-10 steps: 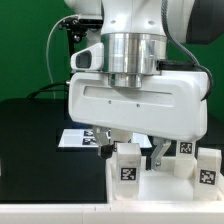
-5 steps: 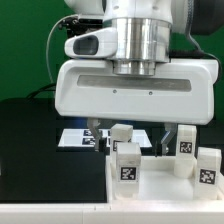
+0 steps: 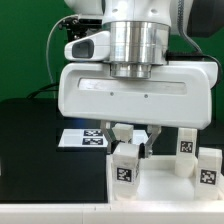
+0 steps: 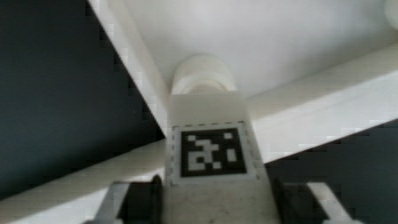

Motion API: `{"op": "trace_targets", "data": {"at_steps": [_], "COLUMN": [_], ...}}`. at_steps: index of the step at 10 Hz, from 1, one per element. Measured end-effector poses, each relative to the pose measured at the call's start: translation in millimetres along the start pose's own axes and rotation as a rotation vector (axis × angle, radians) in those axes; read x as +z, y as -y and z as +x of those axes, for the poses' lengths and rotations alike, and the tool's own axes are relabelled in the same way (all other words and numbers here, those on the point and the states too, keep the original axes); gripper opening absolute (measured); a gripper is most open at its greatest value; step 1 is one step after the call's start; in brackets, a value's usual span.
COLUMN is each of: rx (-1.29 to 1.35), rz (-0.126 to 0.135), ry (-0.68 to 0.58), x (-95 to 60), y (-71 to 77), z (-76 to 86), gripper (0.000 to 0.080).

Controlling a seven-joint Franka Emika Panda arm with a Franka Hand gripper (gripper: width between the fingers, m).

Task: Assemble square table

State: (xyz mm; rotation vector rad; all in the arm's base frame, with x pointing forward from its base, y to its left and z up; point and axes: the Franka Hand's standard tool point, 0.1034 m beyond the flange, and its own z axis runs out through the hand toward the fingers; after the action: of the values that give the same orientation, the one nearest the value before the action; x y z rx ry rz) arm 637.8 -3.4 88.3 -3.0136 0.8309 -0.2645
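Black table (image 3: 30, 135) under your arm shows much assembled: fingers (image 4: 214, 190) close on one tagged leg (image 4: 212, 130) over the square panel (image 3: 160, 180), while three legs (image 3: 186, 145) stand fitted.

Four chunky white tagged legs (image 3: 126, 165) upright along the white square panel (image 3: 160, 190) — one (image 4: 210, 130) gripped, tag outward.
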Motion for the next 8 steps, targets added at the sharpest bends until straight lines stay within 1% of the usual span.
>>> {"op": "trace_targets", "data": {"at_steps": [1,2,3,4,5,8], "rx": [0.135,0.307,0.441,0.611,0.769,1.212], "rz": [-0.002,-0.014,-0.032,-0.045,-0.046,-0.017], "ry": [-0.005,-0.016,0.002,0.023,0.036,0.070], "x": [0.5,-0.2,-0.2,0.4,0.6,1.4], "y": [-0.4,0.2,3.7,5.1,5.5,8.1], "z": [-0.9,-3.4,-6.7,-6.6,-6.5,-8.0], "gripper": [0.0284,0.0284,0.0284,0.0284,0.0284,0.0285]}}
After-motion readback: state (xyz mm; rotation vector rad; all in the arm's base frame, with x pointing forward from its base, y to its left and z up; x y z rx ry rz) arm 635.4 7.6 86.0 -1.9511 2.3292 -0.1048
